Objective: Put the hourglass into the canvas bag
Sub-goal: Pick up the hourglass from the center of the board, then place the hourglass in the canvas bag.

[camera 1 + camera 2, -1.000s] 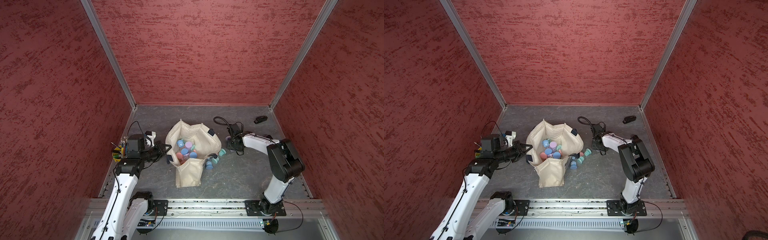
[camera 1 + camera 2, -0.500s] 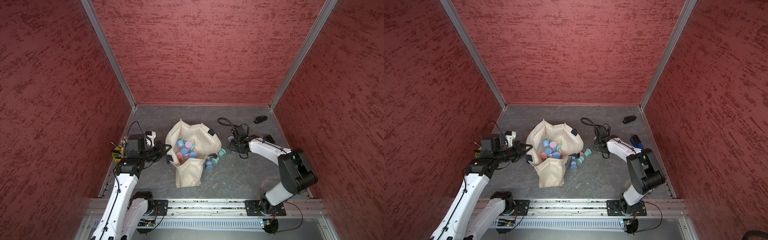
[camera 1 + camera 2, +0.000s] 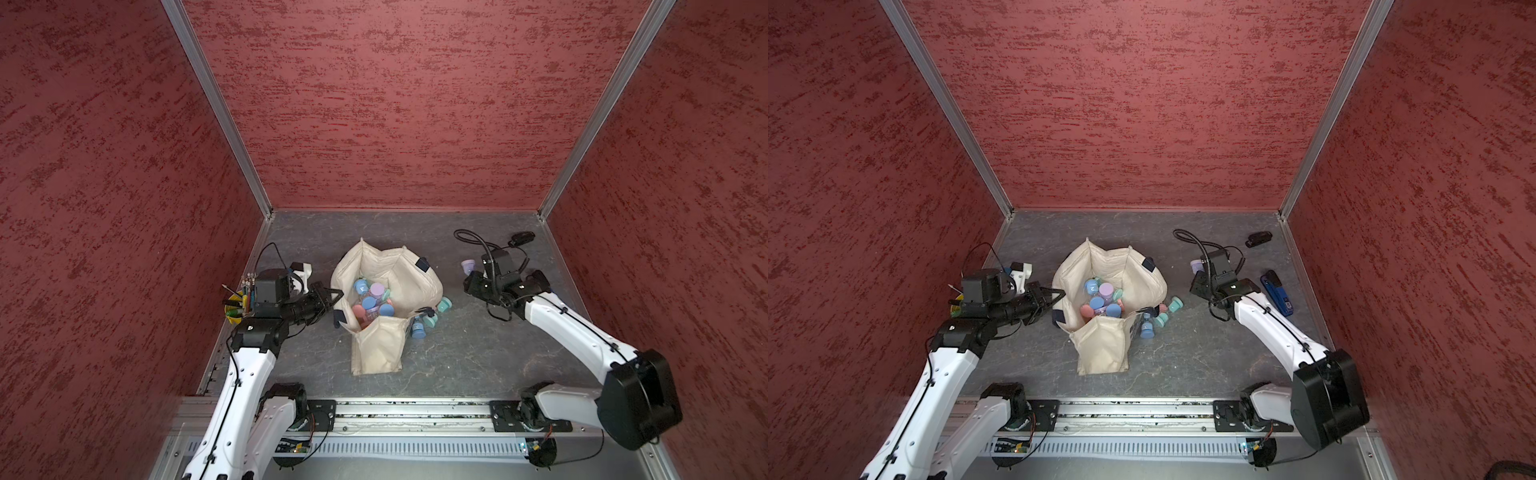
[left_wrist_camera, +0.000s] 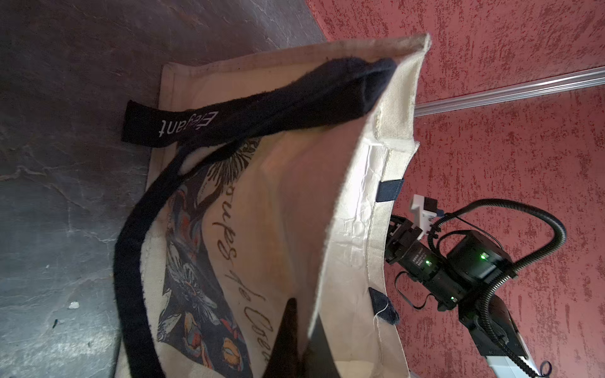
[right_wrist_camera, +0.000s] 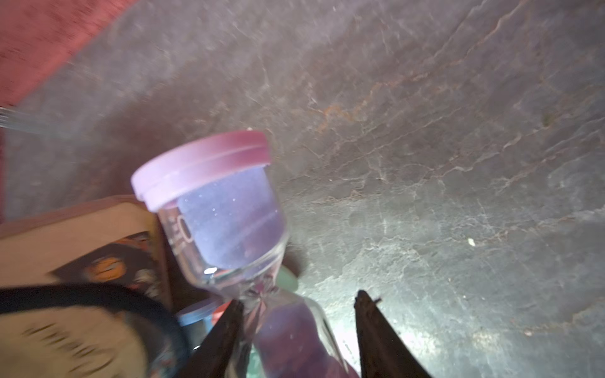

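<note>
While the right hand (image 5: 298, 302) is clamped around the lower bulb of the hourglass (image 5: 226, 212), item hangs right of the bag (image 3: 415, 282), well apart. Risk: low grip, glass may pivot or slip in transit. Left hand (image 3: 337, 296) pinches bag's left rim; if canvas slides free, mouth sags, drop misses.
</note>
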`<move>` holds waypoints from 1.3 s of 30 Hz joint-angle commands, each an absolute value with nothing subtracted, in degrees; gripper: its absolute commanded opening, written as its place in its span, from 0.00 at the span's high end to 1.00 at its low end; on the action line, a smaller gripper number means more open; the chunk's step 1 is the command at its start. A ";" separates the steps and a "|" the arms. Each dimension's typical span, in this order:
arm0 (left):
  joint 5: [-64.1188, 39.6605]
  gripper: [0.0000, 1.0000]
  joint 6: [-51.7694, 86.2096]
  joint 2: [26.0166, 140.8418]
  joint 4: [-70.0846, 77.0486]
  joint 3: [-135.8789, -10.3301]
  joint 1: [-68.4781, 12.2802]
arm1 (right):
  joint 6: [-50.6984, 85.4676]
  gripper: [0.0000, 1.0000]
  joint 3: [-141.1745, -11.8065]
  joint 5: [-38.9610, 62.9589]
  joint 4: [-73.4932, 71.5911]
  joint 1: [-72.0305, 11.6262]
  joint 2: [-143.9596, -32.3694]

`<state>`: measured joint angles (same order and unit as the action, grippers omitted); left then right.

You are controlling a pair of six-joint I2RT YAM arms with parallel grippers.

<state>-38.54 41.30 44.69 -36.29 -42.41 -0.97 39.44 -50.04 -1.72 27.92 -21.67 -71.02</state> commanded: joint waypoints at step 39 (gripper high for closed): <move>-35.11 1.00 40.33 44.19 -38.23 -46.41 -3.46 | 42.54 1.00 -87.36 -7.30 31.10 -55.56 -87.36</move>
